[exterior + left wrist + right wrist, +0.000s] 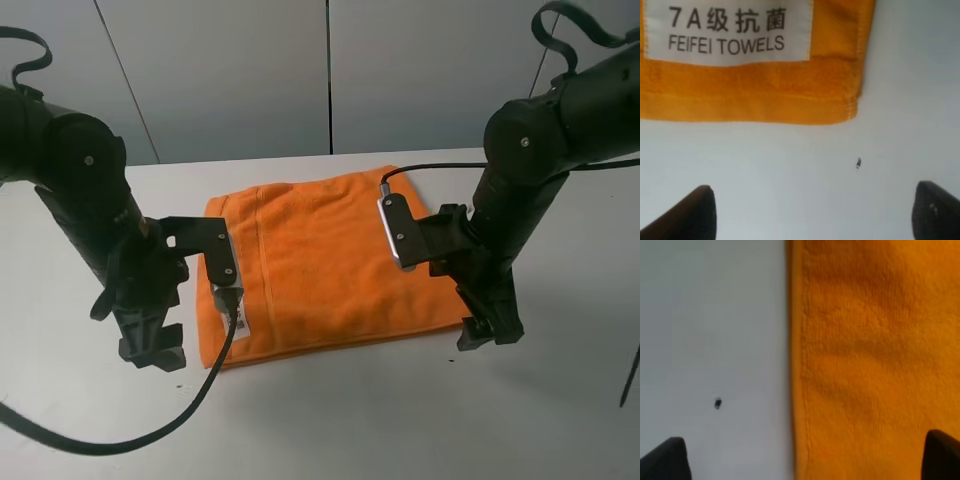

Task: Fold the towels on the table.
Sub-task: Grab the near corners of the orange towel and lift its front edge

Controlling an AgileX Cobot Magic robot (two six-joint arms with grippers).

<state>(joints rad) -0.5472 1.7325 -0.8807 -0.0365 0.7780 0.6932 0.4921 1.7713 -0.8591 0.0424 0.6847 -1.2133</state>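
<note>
The bright orange towel [320, 262] lies flat in the middle of the white table [400, 420], with its white label [243, 322] near the front left corner. My left gripper [150, 348] is low over the table just left of that corner. In the left wrist view it [815, 215] is open and empty over bare table [790, 165], close to the towel corner [790, 95] and its label [727, 30]. My right gripper [490, 328] is low at the towel's front right corner. In the right wrist view it [802, 460] is open and straddles the line of the towel's front edge [865, 365].
A black cable [150, 432] from the left arm loops over the table's front left. Grey wall panels [330, 70] stand behind the table. Small dark specks mark the tabletop in the left wrist view [858, 162] and the right wrist view [717, 403].
</note>
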